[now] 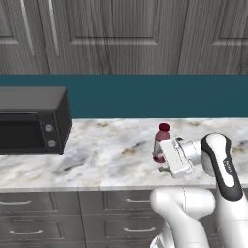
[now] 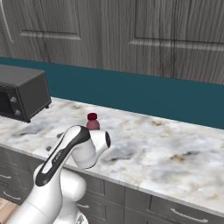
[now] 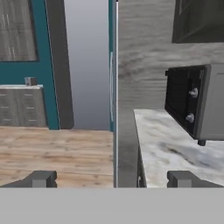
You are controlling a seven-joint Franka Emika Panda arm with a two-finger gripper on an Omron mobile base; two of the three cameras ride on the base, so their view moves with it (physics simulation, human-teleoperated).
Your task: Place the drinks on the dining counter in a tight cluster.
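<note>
With the end effector [image 3: 111,179] spread wide and empty beside the juice bottle [image 1: 161,141] standing on the marble bench [image 1: 106,155], it should swing round squarely before closing.

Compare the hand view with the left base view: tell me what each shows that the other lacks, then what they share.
Hand view: a wooden floor, a far run of grey cabinets against a teal wall, and the two tips of the open gripper, nothing between them.

Left base view: the pink-red juice bottle standing upright on the counter, the white arm just in front of it, and the drawer fronts below the counter.

Both: the marble counter and the dark toaster oven with its two knobs, seen from the side in the hand view.
</note>
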